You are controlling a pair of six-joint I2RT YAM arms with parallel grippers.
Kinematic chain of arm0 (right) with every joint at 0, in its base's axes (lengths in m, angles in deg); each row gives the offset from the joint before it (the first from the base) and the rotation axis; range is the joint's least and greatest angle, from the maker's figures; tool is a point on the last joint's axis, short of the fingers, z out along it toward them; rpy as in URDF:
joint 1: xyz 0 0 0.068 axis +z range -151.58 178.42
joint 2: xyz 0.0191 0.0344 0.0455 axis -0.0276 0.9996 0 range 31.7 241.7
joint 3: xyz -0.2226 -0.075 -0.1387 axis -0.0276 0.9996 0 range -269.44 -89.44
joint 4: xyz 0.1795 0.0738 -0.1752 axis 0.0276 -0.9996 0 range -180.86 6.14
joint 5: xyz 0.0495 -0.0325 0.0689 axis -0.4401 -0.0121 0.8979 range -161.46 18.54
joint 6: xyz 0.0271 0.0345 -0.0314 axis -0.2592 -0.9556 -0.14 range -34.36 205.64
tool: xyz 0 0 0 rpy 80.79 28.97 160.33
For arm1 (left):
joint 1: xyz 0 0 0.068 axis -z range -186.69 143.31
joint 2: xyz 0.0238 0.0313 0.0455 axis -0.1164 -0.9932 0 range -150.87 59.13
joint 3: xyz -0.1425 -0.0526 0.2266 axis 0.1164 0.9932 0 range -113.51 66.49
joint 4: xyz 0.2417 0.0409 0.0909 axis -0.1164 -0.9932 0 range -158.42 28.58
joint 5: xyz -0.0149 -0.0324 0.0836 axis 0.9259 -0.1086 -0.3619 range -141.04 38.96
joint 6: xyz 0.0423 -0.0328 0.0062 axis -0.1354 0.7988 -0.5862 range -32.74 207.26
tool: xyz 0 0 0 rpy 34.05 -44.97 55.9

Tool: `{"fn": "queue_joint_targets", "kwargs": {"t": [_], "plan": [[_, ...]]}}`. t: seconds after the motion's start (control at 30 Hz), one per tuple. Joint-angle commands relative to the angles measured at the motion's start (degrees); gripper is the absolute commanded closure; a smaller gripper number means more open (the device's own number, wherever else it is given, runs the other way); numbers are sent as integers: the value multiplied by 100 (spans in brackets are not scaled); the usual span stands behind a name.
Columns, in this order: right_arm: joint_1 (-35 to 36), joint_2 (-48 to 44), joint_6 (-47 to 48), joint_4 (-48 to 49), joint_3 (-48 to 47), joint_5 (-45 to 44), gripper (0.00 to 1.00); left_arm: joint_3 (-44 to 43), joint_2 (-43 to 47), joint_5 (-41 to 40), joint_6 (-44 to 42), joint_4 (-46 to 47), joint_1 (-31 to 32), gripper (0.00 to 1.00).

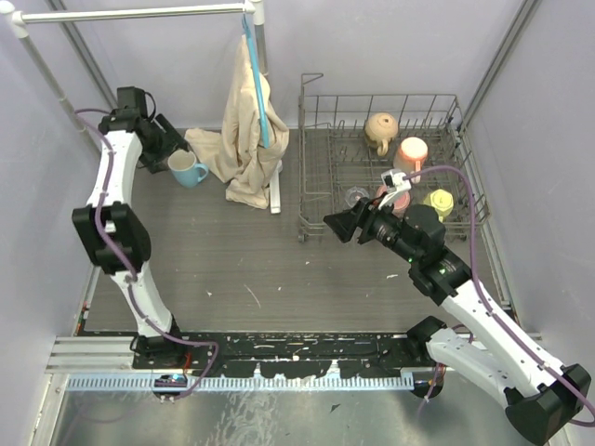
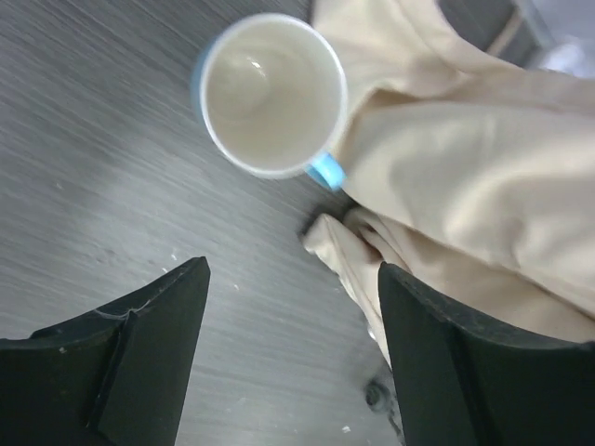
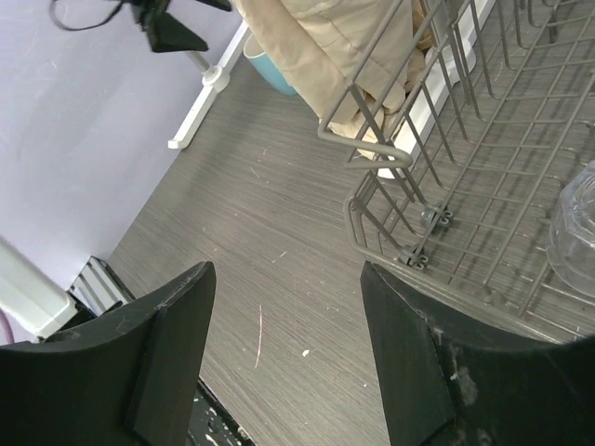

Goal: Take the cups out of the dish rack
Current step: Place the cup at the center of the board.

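Observation:
The dish rack [image 1: 372, 96] stands at the right rear of the table. It holds a tan mug [image 1: 379, 130], a salmon pink mug [image 1: 412, 153], a yellow-green mug [image 1: 439, 203] and a clear glass [image 1: 356, 195]. A pink mug [image 1: 381, 193] shows partly behind my right arm. A light blue mug [image 1: 186, 169] [image 2: 270, 93] stands upright on the table at the left, touching the beige cloth. My left gripper [image 1: 170, 151] [image 2: 293, 279] is open just behind that mug, holding nothing. My right gripper [image 1: 333, 228] [image 3: 288, 274] is open and empty over the table by the rack's near-left corner [image 3: 418, 177].
A beige cloth [image 1: 244, 139] [image 2: 465, 158] hangs from a white stand [image 1: 275, 190] between the blue mug and the rack. Purple walls close in both sides. The glass [image 3: 576, 232] shows at the right edge of the right wrist view.

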Motion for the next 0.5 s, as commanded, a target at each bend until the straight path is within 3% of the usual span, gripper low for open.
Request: {"fn": "queue_joint_targets", "kwargs": {"t": [0.0,0.27,0.47], "plan": [[-4,94,99,188,-483,-213,30,1080,1278,654,388,804,14,19],[-4,339,286,-98,-959,-675,30,2971,3268,391,434,1783,886,17],[-4,580,604,-508,-1475,-1623,30,4026,4643,65,401,2226,1656,16]]}}
